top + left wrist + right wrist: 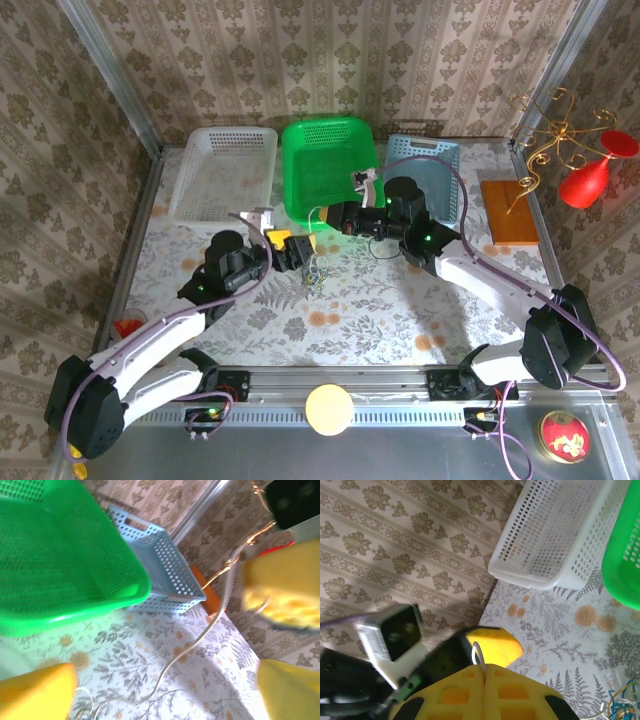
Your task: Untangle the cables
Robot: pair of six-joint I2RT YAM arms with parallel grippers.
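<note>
The left hand (298, 250) stands wide open well above the middle of the table (380, 320). Its yellow fingers (37, 692) are spread far apart and hold nothing, and the tangle of cables (316, 270) lies on the patterned surface below their tips. Behind the hand, the left arm stretches from its base at the near left corner, elbow bent low and forearm pointing toward the centre. Facing it, the right hand (484, 667) is clamped on the pale cream cable (192, 647), with a small loop of the cord poking up from the seam between its pressed-together fingers. From that grip the cream cable runs down in a wavy line to the table and into the tangle between the two hands. The blue cable (622, 707) lies coiled in the tangle on the table. The right arm reaches in from the near right corner, its wrist turned leftward in front of the green basket (295, 175). A white basket (195, 190) and a blue basket (170, 575) flank the green one along the far wall.
</note>
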